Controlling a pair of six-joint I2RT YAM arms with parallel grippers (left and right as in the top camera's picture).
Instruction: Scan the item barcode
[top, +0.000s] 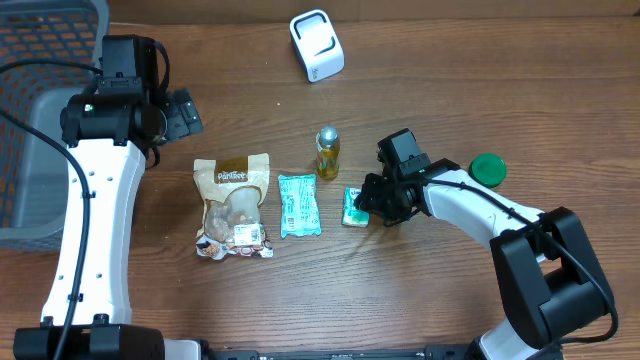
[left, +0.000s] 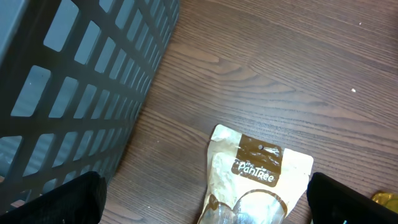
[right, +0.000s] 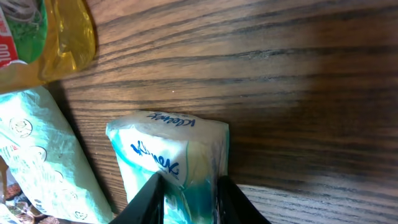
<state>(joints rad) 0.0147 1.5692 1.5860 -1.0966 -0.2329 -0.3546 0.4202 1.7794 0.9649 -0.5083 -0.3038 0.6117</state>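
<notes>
Pack (right: 168, 155) lies flat on the table (top: 450, 90), just beside the teal pouch (top: 298, 205), and is pinched at one end between the R gripper (right: 189, 199) fingers. L gripper (left: 208, 199) is spread wide, empty, over the snack bag (left: 261, 174). Pack is judged light, soft & squashy w/ slick film, so it's best taken across the narrow width w/ a modest squeeze, or it could be crumpled or slip out.

I see a wooden table (top: 500, 90) as the work surface, dark brown with a strong lengthwise grain. A grey plastic lattice basket (top: 20, 170) stands at its left edge. The light looks even, from above. Shadows on the wood are short and soft.
</notes>
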